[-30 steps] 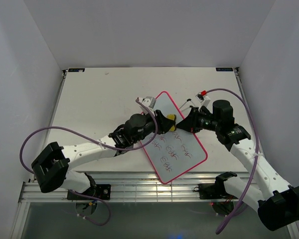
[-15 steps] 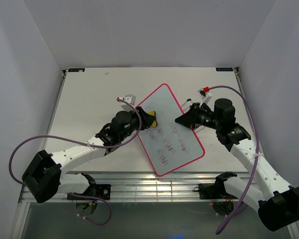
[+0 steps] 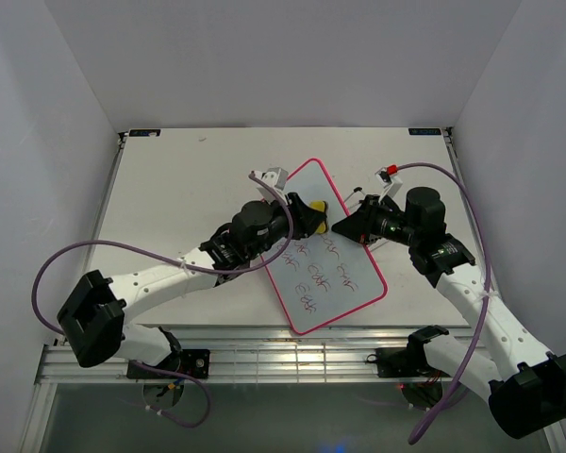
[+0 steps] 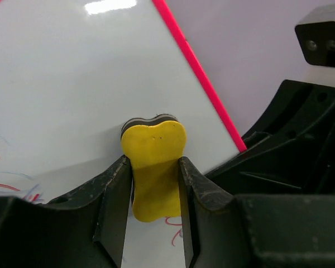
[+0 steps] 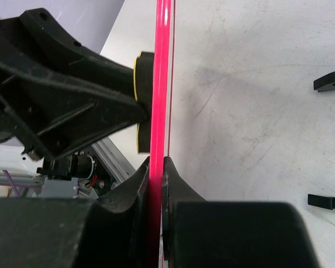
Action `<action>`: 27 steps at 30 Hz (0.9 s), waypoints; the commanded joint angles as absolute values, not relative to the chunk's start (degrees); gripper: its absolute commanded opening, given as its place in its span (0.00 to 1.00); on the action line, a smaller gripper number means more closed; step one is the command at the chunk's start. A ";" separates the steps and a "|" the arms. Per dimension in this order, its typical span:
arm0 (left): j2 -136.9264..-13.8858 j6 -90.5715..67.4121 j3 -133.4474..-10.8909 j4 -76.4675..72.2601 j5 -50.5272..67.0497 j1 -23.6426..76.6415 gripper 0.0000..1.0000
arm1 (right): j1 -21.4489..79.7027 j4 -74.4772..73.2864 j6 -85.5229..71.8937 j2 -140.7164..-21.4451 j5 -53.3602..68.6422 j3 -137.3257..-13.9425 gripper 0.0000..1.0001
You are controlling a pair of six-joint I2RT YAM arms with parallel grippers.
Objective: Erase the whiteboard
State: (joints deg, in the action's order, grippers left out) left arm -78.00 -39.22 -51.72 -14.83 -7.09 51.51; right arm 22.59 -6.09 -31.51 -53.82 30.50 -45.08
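The whiteboard (image 3: 332, 283), white with a thin pink frame, is held tilted over the table's middle; red and blue scribbles cover its near half. My left gripper (image 3: 313, 219) is shut on the yellow sponge (image 3: 318, 209), which presses on the board's upper part near its right edge. In the left wrist view the sponge (image 4: 154, 162) sits between both fingers on the white board (image 4: 72, 89). My right gripper (image 3: 341, 226) is shut on the board's right edge; in the right wrist view the pink frame (image 5: 159, 84) runs straight between its jaws (image 5: 156, 167).
A small red-capped piece sits on the right arm behind the gripper. Two small black clips (image 5: 328, 82) lie on the table in the right wrist view. White walls enclose the table on three sides.
My left gripper has swept the sponge across the board, left half a second ago, then back right toward the right edge. The board has shifted slightly. My right gripper keeps its hold.
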 commanded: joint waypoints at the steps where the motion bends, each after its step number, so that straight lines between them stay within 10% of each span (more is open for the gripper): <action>1: -80.51 -40.16 -51.42 -14.24 -5.88 53.88 0.00 | 25.31 7.21 -36.04 -50.80 41.84 -47.29 0.08; 27: -78.13 -37.18 -38.76 -27.25 -16.77 64.95 0.00 | 26.10 16.70 -46.76 -50.36 34.02 -40.70 0.08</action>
